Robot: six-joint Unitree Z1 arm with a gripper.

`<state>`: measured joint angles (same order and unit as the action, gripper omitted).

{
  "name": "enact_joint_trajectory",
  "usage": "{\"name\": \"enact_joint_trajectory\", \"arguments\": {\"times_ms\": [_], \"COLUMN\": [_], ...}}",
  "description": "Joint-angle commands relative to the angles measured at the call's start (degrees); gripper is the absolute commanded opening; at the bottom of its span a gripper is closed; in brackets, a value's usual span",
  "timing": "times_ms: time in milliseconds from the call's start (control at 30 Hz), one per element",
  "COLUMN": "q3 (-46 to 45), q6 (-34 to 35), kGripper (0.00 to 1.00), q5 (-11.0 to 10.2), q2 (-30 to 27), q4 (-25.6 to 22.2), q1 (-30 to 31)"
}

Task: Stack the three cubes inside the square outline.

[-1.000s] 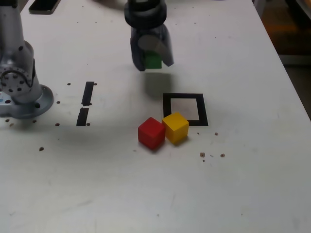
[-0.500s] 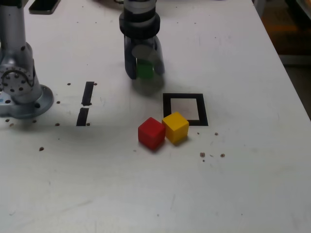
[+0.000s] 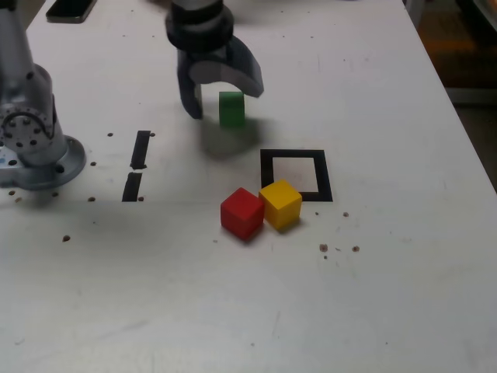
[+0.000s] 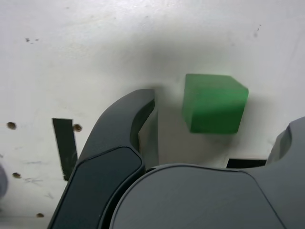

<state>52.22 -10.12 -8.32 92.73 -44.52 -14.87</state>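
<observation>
The green cube (image 3: 231,109) sits free between the open jaws of my gripper (image 3: 224,101), with neither finger touching it. It lies behind and to the exterior view's left of the square outline (image 3: 295,154), outside the tape. In the wrist view the green cube (image 4: 214,102) shows slightly blurred between the fingers of the gripper (image 4: 221,112); one dark finger (image 4: 124,129) stands apart from it. The red cube (image 3: 242,212) and yellow cube (image 3: 280,204) rest side by side, touching, at the outline's near-left corner. The square's inside is bare.
The arm's grey base (image 3: 31,148) stands at the exterior view's left. Two short black tape strips (image 3: 140,149) (image 3: 132,186) lie between the base and the cubes. A dark flat object (image 3: 70,8) lies at the back left. The table's right edge (image 3: 466,140) runs close by.
The gripper held the green cube a second ago, moved toward the exterior view's left and lower, then opened. The cube now sits free between the jaws. Red and yellow cubes have not moved.
</observation>
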Motion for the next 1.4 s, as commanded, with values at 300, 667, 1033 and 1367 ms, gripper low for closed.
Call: {"name": "enact_joint_trajectory", "arguments": {"times_ms": [300,667,1033,1367], "q3": [3.25,7.61,9.05,11.18], "q6": [-0.29,0.3,2.76,3.71], "kGripper": [0.91,0.88,0.87,0.87], "q5": [-0.44,1.12,0.67,2.08], "q2": [-8.2,-5.84,-3.01,2.34], "q4": [-6.26,-14.7,-18.05,-18.07], "q1": [13.53,30.04,41.29,45.44]}}
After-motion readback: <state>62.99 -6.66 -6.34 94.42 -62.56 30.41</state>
